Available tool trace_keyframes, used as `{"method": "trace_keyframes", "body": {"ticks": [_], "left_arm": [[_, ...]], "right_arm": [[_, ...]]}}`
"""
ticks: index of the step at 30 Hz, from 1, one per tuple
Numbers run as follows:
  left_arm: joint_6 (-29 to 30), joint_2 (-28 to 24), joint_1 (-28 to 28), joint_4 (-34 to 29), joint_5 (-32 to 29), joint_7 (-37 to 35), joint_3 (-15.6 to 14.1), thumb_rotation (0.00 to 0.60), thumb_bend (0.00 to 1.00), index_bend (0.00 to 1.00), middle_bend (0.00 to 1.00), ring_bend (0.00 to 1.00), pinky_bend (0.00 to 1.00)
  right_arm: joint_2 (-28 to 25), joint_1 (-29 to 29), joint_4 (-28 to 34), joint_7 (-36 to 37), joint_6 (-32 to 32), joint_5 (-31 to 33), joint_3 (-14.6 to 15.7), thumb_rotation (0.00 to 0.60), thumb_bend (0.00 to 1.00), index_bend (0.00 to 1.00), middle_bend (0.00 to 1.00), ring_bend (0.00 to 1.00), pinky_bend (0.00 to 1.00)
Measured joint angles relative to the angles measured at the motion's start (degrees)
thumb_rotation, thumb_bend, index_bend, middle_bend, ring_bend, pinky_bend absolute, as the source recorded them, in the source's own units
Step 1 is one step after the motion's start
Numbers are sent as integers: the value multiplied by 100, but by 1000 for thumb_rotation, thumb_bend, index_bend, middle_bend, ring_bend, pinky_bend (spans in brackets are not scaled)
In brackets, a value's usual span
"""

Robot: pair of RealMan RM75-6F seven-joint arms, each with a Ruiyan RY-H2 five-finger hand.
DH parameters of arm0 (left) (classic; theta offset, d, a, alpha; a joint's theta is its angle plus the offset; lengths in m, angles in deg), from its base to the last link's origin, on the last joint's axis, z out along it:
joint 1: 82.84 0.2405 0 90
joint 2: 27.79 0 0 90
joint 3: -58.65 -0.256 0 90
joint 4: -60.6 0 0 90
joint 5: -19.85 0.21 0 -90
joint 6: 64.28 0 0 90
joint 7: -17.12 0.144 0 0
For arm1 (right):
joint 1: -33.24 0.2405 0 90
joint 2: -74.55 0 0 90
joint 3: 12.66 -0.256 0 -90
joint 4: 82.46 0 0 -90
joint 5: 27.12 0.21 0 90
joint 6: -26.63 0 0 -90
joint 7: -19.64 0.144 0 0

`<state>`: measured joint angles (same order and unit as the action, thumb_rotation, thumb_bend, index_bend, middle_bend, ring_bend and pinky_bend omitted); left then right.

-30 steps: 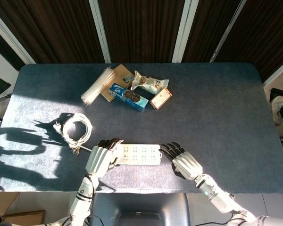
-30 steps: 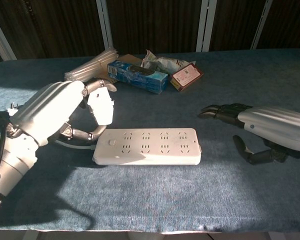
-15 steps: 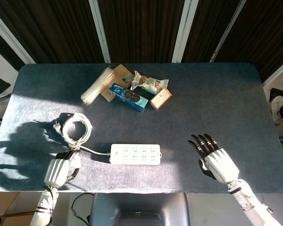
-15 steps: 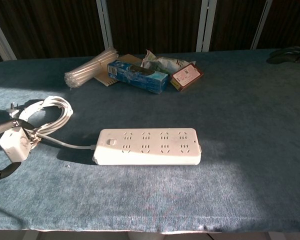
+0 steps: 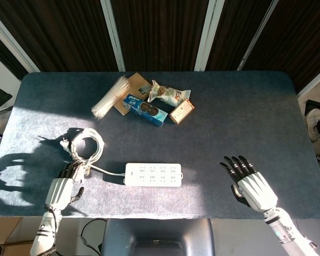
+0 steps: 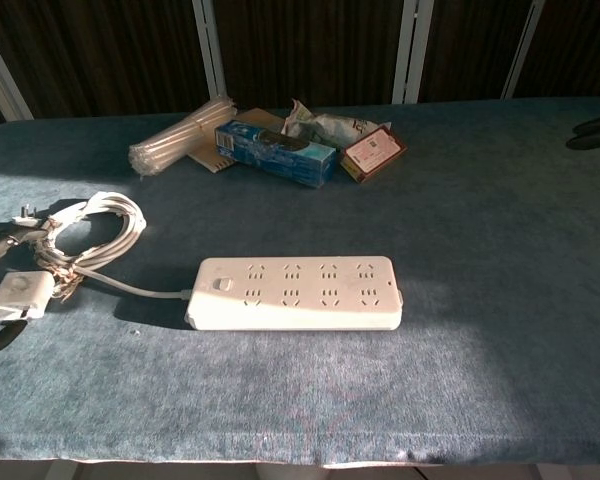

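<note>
A white power strip [image 5: 153,174] [image 6: 295,293] lies flat near the table's front edge, and neither hand touches it. Its cord runs left to a coiled white cable [image 5: 86,146] [image 6: 90,235]. My left hand [image 5: 62,189] [image 6: 18,296] hovers at the front left corner with its fingers apart. Its fingertips lie just short of the coil's tied end, and it holds nothing. My right hand [image 5: 251,184] is at the front right, well away from the strip, palm down with fingers spread and empty. In the chest view only its dark fingertips [image 6: 598,131] show, at the right edge.
At the back centre lies a cluster: a bundle of clear straws [image 5: 110,97] [image 6: 178,137], a brown card [image 5: 137,84], a blue biscuit box [image 5: 145,110] [image 6: 277,152], a snack bag [image 5: 169,95] [image 6: 326,125] and a small red packet [image 5: 182,111] [image 6: 373,152]. The table's front edge [image 5: 202,217] runs just behind both hands.
A second ago both hands flanked the power strip; they have drawn apart to the corners. Since half a second ago the left hand edged left and the right drifted right.
</note>
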<state>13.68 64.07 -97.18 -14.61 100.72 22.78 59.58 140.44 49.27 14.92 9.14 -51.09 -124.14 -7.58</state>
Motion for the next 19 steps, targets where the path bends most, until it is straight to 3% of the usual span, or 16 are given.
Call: {"method": "trace_keyframes", "body": {"ticks": [6, 12, 15, 19], "left_arm": [[463, -708, 272, -537, 248, 52, -169, 600, 369, 0, 0, 0, 170], [761, -1890, 706, -1685, 277, 625, -561, 600, 373, 0, 0, 0, 164], [938, -2305, 899, -1943, 357, 596, -734, 600, 373, 0, 0, 0, 151], [1254, -2480, 1035, -1903, 784, 172, -805, 600, 373, 0, 0, 0, 131]], "right_arm": [[-451, -362, 325, -249, -122, 387, 130, 600, 493, 0, 43, 0, 0], [-778, -906, 586, -663, -583, 820, 232, 600, 399, 0, 28, 0, 0], [-749, -1209, 465, -624, -940, 938, 243, 600, 380, 0, 11, 0, 0], [-638, -1635, 97, -297, -1497, 1015, 213, 600, 370, 0, 3, 0, 0]]}}
